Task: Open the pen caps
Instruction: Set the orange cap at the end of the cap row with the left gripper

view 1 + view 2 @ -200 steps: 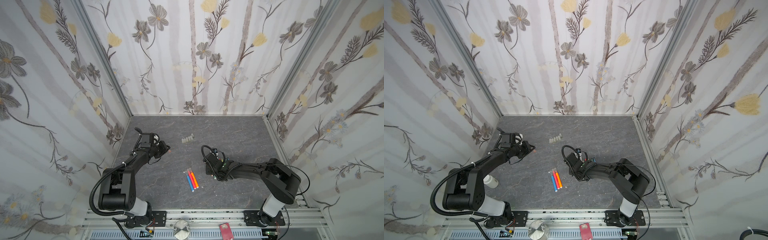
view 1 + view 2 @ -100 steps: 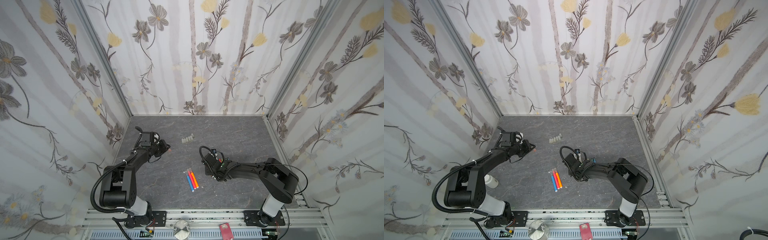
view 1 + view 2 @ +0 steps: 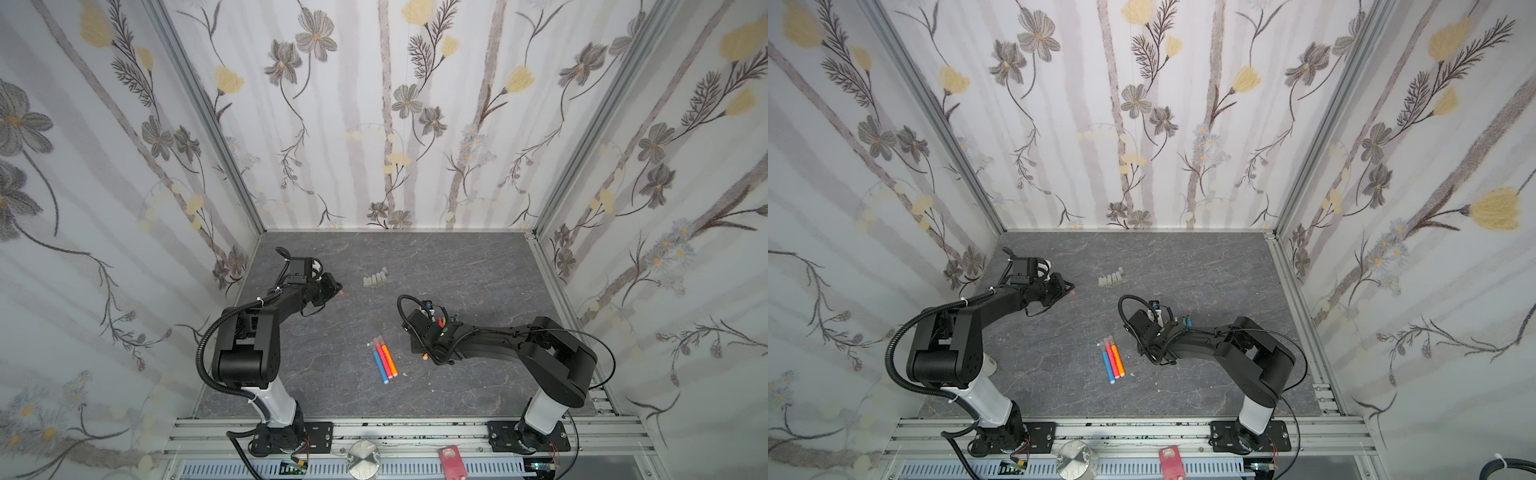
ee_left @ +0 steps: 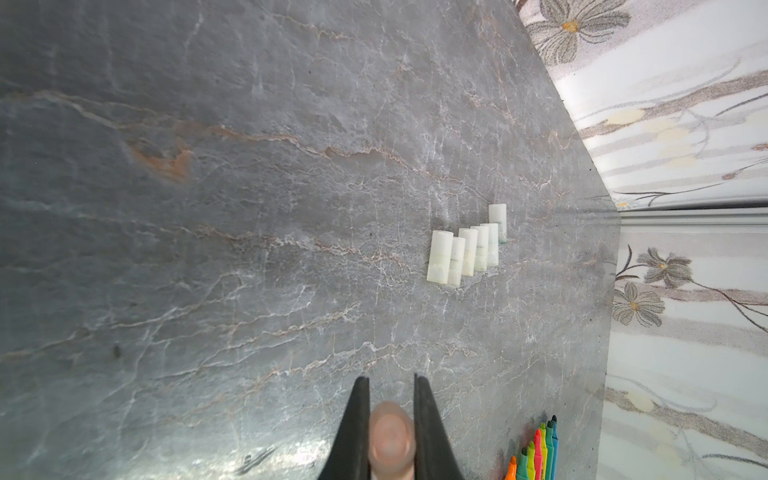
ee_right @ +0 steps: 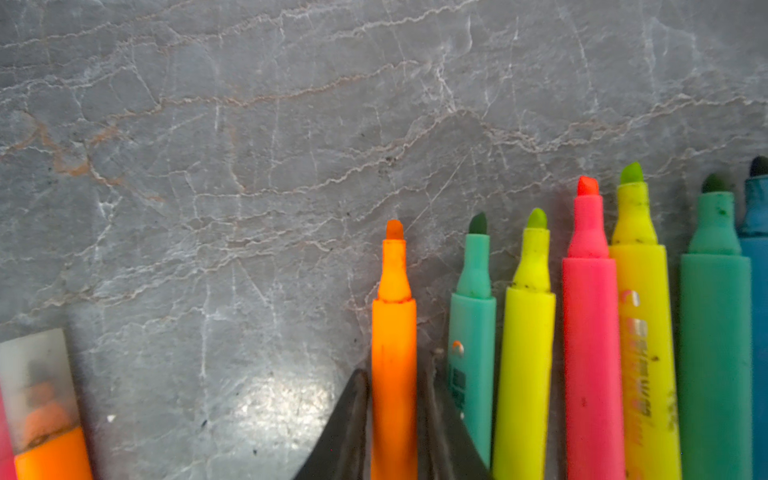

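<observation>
My left gripper [image 4: 390,380] is shut on a pinkish translucent pen cap [image 4: 390,440], held just above the table at the far left [image 3: 337,289]. Several loose pen caps [image 3: 375,277] lie in a row to its right, also in the left wrist view [image 4: 465,253]. My right gripper [image 5: 392,374] stands slightly open, its fingers on either side of an uncapped orange pen [image 5: 394,316] lying on the table. Beside that pen is a row of uncapped pens [image 5: 590,311]. In both top views the right wrist [image 3: 428,332] hides most of that row. Three capped pens [image 3: 384,359] lie at centre front.
Flowered walls close in the grey stone table [image 3: 478,270] on three sides. A metal rail along the front edge carries a silver knob [image 3: 363,459] and a red object [image 3: 451,460]. One capped orange pen [image 5: 41,415] shows at the edge of the right wrist view.
The right gripper's fingers have spread a little from the orange pen, and its wrist has shifted slightly left. The left gripper keeps the cap and has moved a little toward the back and right.
</observation>
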Controlling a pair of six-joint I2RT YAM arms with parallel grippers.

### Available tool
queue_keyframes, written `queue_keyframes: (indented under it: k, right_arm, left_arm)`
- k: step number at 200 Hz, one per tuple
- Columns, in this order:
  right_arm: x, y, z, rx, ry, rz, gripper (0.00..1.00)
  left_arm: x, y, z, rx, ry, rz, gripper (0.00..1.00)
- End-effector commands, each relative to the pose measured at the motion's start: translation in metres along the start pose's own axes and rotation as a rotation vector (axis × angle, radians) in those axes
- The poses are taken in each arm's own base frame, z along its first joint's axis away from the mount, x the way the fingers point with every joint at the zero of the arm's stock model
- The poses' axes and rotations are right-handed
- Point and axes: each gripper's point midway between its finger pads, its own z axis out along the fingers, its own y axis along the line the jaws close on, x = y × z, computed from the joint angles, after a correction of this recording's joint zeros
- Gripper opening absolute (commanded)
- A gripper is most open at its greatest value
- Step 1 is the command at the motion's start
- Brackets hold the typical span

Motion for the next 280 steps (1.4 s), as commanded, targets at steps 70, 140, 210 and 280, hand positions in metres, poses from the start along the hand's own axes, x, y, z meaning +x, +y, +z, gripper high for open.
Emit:
queue_keyframes:
  k: [70, 140, 210, 280]
  right_arm:
    - [-0.051, 0.001, -0.054, -0.075, -0.221, -0.012, 0.32]
    - [-0.05, -0.007, -0.06, -0.094, -0.231, 0.004, 0.33]
    - [-0.043, -0.011, -0.057, -0.096, -0.218, 0.013, 0.33]
    - [-0.04, 0.0, -0.058, -0.147, -0.202, -0.009, 0.34]
  left_arm:
    - [-0.001, -0.015, 0.035, 0.029, 0.015, 0.035, 0.0]
    - [-0.005, -0.014, 0.069, 0.018, 0.036, 0.049, 0.0]
    - [-0.001, -0.023, 0.087, 0.033, 0.056, 0.05, 0.1]
    - [0.0, -0.026, 0.093, 0.042, 0.058, 0.045, 0.2]
